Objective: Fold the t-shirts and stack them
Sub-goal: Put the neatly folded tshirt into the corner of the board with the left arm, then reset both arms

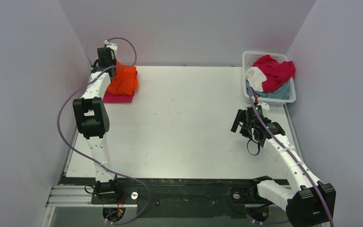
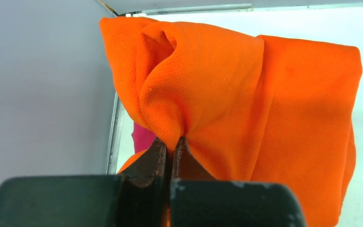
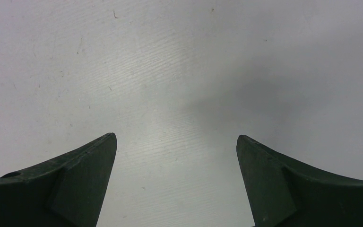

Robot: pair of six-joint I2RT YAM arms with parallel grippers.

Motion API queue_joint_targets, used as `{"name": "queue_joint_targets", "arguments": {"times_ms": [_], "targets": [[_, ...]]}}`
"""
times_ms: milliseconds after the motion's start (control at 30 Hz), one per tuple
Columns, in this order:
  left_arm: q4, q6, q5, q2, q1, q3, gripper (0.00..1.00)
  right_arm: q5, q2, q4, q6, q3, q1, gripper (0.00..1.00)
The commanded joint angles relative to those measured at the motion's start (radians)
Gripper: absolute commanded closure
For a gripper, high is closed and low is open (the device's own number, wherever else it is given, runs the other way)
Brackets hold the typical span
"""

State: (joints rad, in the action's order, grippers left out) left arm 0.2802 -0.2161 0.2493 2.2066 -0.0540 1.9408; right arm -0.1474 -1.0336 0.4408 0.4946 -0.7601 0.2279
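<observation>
left gripper (image 2: 172, 143) — clamped on bunched mesh-knit orange t-shirt (image 2: 274, 104) | right gripper (image 3: 176, 142) — jaws wide, empty, above scuffed table (image 3: 170, 56)

Orange mesh-cloth t-shirt (image 1: 124, 80): we see it bunched at the far left, draped over the pink one.
Magenta-pink cloth t-shirt (image 1: 118, 98): flat beneath it.
Crimson t-shirt (image 1: 278, 71), white t-shirt (image 1: 256, 77), grey-blue t-shirt (image 1: 278, 95): crumpled in white plastic lattice basket (image 1: 251, 57).

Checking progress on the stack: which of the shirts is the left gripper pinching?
The orange t-shirt, over the magenta t-shirt at the far left; the left gripper is shut on its fold.
</observation>
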Motion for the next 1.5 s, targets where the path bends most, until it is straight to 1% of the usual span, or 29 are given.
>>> {"name": "queue_joint_targets", "arguments": {"times_ms": [0,100,133,167,200,233,300,433,533,600,667,733,767,833,867,900,933,967,1000,1033,1067,1100,1133,1167,1200,1233,1267,1367,1467], "targets": [[0.019,0.002,-0.008,0.018,-0.007,0.102,1.00,-0.047,-0.027,0.046,0.006,-0.026,-0.007,0.07],[0.047,0.005,0.006,0.031,-0.015,0.120,1.00,-0.057,-0.039,0.051,0.008,-0.038,-0.007,0.07],[0.052,0.005,0.016,0.034,-0.015,0.123,0.81,-0.058,-0.041,0.052,0.008,-0.041,-0.007,0.07],[0.056,0.008,0.031,0.034,-0.015,0.126,0.53,-0.060,-0.047,0.054,0.009,-0.046,-0.007,0.06],[0.057,0.011,0.042,0.033,-0.016,0.128,0.40,-0.061,-0.049,0.055,0.009,-0.049,-0.008,0.06],[0.058,0.018,0.070,0.030,-0.016,0.136,0.24,-0.065,-0.054,0.059,0.008,-0.055,-0.008,0.06],[0.060,0.038,0.117,0.018,-0.018,0.152,0.19,-0.071,-0.055,0.063,0.009,-0.062,-0.007,0.06],[0.081,0.111,0.183,-0.032,-0.025,0.184,0.17,-0.093,-0.041,0.064,0.018,-0.065,-0.007,0.05],[0.120,0.179,0.187,-0.099,-0.024,0.184,0.15,-0.101,-0.025,0.061,0.025,-0.062,-0.008,0.05],[0.158,0.253,0.158,-0.147,-0.025,0.176,0.15,-0.104,-0.013,0.060,0.030,-0.058,-0.008,0.04],[0.199,0.361,0.120,-0.203,-0.023,0.157,0.13,-0.104,0.008,0.058,0.039,-0.053,-0.008,0.04],[0.224,0.448,0.038,-0.283,-0.022,0.101,0.13,-0.105,0.030,0.056,0.047,-0.045,-0.008,0.03],[0.226,0.480,0.008,-0.315,-0.021,0.048,0.12,-0.105,0.038,0.054,0.051,-0.042,-0.007,0.03],[0.166,0.576,-0.083,-0.493,-0.019,-0.113,0.12,-0.101,0.062,0.042,0.059,-0.030,-0.009,0.02],[0.076,0.636,-0.149,-0.551,-0.015,-0.282,0.12,-0.098,0.079,0.034,0.065,-0.022,-0.009,0.02],[0.027,0.664,-0.175,-0.671,-0.011,-0.455,0.11,-0.095,0.088,0.024,0.067,-0.017,-0.009,0.02],[-0.067,0.728,-0.210,-0.726,0.002,-0.546,0.11,-0.093,0.104,0.020,0.071,-0.007,-0.009,0.02],[-0.109,0.756,-0.223,-0.836,0.013,-0.712,0.11,-0.092,0.113,0.014,0.076,0.000,-0.010,0.02],[-0.186,0.799,-0.262,-0.886,0.036,-0.781,0.10,-0.090,0.130,0.012,0.078,0.006,-0.011,0.02],[-0.225,0.813,-0.282,-0.979,0.089,-0.895,0.10,-0.086,0.136,0.008,0.080,0.010,-0.011,0.02],[-0.230,0.829,-0.293,-1.024,0.117,-0.941,0.10,-0.085,0.151,0.008,0.082,0.017,-0.012,0.02],[-0.214,0.837,-0.276,-1.101,0.190,-1.024,0.10,-0.083,0.160,0.004,0.083,0.027,-0.013,0.02],[-0.203,0.847,-0.216,-1.141,0.234,-1.059,0.10,-0.084,0.175,0.003,0.083,0.031,-0.013,0.02],[-0.187,0.848,-0.185,-1.211,0.315,-1.129,0.10,-0.084,0.183,0.003,0.084,0.039,-0.013,0.02],[-0.172,0.857,-0.120,-1.242,0.355,-1.160,0.09,-0.084,0.199,0.003,0.085,0.043,-0.014,0.02],[-0.143,0.870,-0.092,-1.301,0.415,-1.209,0.09,-0.089,0.207,0.002,0.091,0.055,-0.013,0.02],[-0.134,0.901,-0.066,-1.329,0.436,-1.234,0.09,-0.091,0.224,-0.001,0.097,0.064,-0.012,0.02],[-0.113,0.966,-0.070,-1.460,0.488,-1.352,0.09,-0.091,0.267,-0.039,0.128,0.118,-0.012,0.02],[-0.060,0.984,-0.025,-1.548,0.497,-1.418,0.09,-0.100,0.287,-0.066,0.151,0.154,-0.012,0.02]]}}
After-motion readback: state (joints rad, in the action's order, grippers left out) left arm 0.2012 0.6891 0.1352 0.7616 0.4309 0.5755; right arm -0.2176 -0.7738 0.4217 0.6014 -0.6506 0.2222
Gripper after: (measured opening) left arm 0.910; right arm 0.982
